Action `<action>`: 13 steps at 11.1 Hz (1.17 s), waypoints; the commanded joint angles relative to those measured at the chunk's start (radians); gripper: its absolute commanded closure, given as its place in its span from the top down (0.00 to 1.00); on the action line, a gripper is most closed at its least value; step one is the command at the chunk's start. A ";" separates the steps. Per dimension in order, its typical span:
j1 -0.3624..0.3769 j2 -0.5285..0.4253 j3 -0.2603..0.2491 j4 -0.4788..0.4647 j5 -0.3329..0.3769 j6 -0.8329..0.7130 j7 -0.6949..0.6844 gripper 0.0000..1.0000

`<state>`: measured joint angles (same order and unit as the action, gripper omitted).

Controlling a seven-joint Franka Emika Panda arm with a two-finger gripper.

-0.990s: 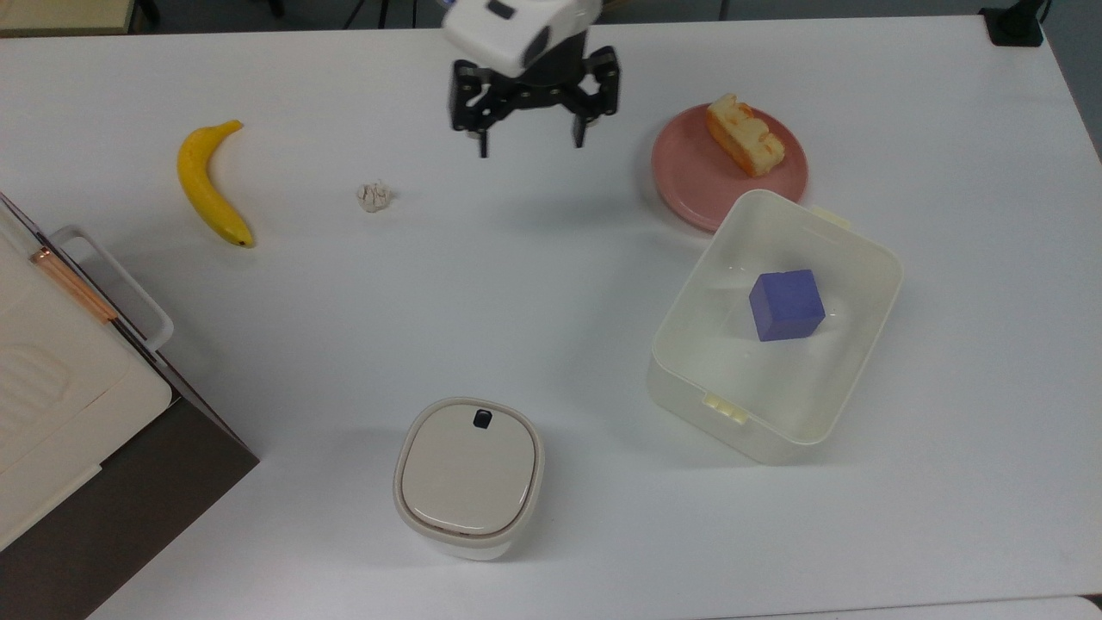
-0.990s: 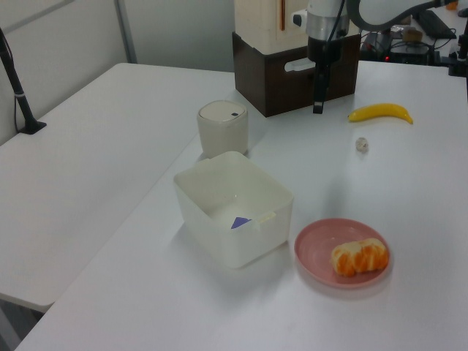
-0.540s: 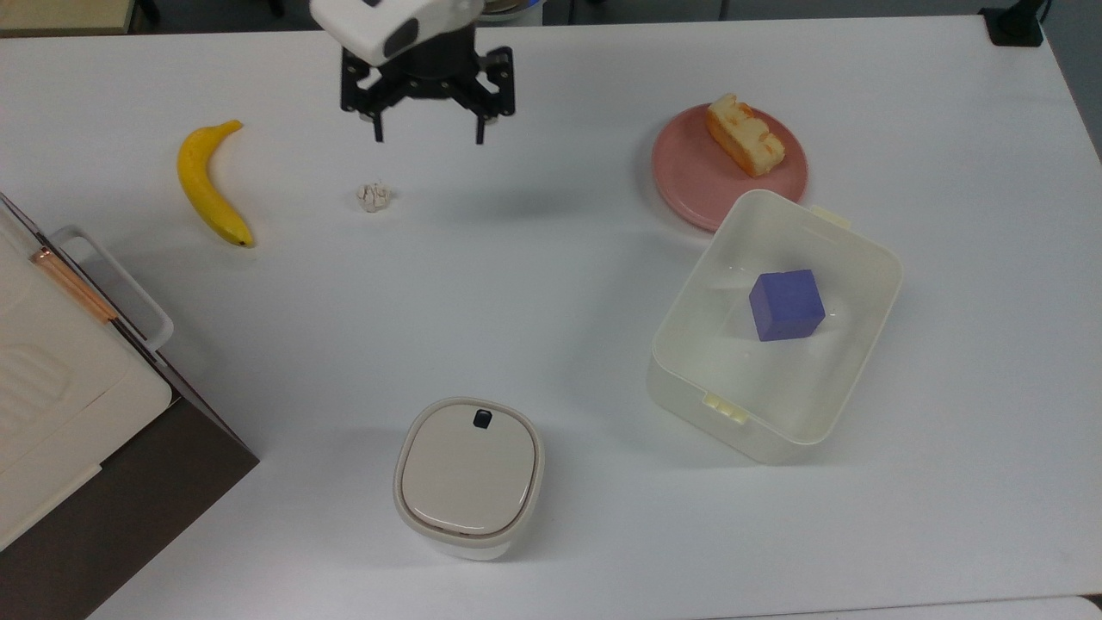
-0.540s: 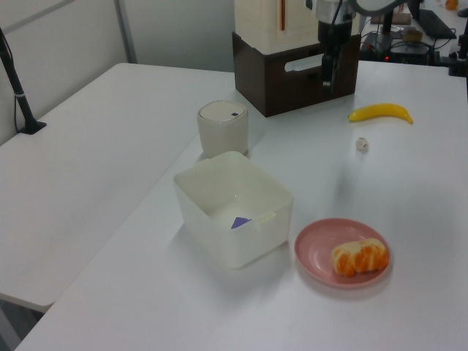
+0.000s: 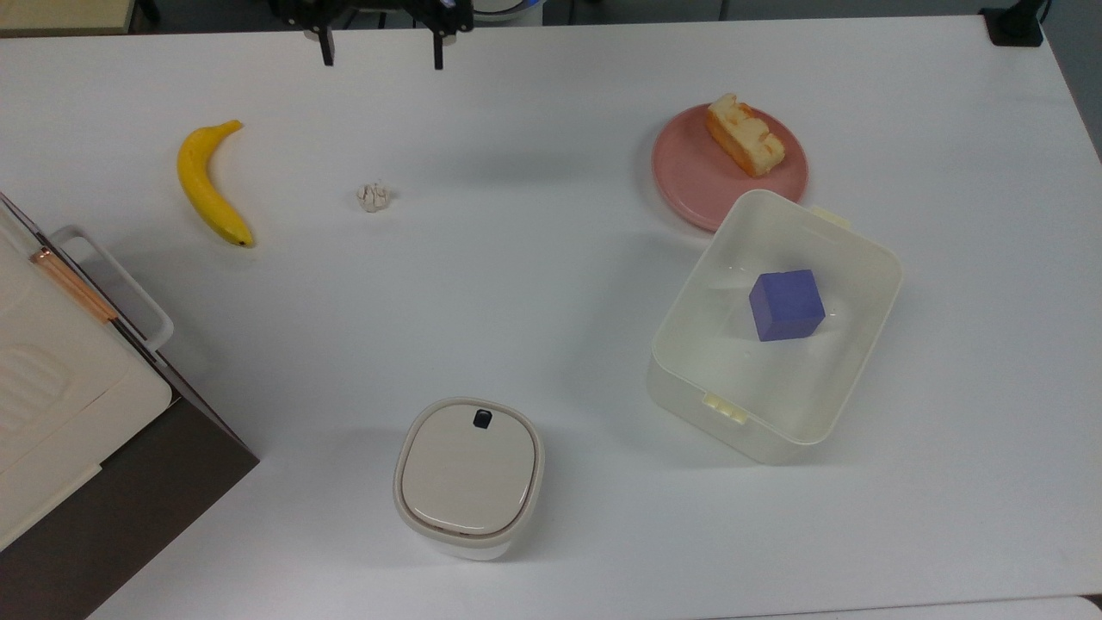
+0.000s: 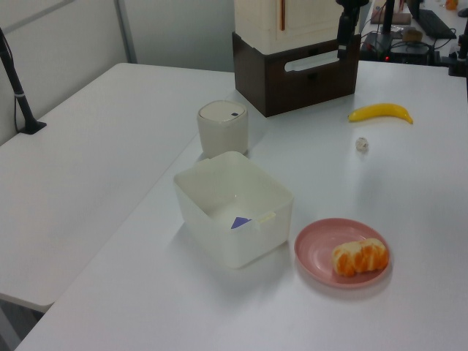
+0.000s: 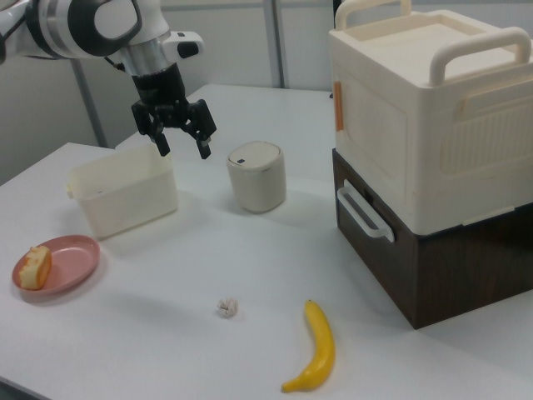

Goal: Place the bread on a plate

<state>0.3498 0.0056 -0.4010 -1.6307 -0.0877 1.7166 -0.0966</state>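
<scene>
White desk (image 5: pixel 551 310) carries everything. Far from the pincer (image 7: pixel 179 137) sits the pink plate (image 5: pixel 689 176), the bread (image 5: pixel 745 136) already resting on it, so the job looks done. Raised and empty, the pincer hangs with fingers spread.

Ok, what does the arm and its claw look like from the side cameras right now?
In the right view the arm is glossy white with rounded segments and dark grey bands at the joints. It ends in a black cylindrical wrist. The claw is all black, an open linkage frame carrying two thin black fingers. No cables or markings are legible.
</scene>
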 commanded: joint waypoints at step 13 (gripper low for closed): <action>-0.330 -0.024 0.314 0.014 0.062 -0.058 -0.017 1.00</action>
<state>0.0507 -0.0137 -0.1180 -1.6270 -0.0432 1.6902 -0.1486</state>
